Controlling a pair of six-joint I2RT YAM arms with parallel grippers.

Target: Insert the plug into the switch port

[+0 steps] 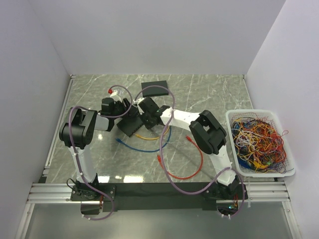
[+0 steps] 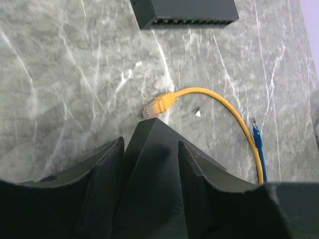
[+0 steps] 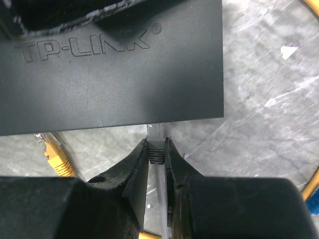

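The left gripper is clamped on the black switch. The body of the switch fills the gap between its two fingers, and one corner sticks out ahead of them. Just past that corner, the plug end of a yellow cable lies on the marble table. A blue cable lies further to the right of it. Far ahead of the left fingers, a second switch shows its row of ports.

In the top view a red cable lies loose near the right arm. A basket full of tangled cables stands well apart on that side.

The right gripper is closed on the plug and pinches its dark boot. Nothing stands between the plug and the switch. The yellow plug lies off to the left of the right fingers.

The long axis of the plug runs straight ahead, in line with the fingers. Its clear tip points at the near edge of the switch and meets it below the lettered top face. I cannot tell if it is inside a port.
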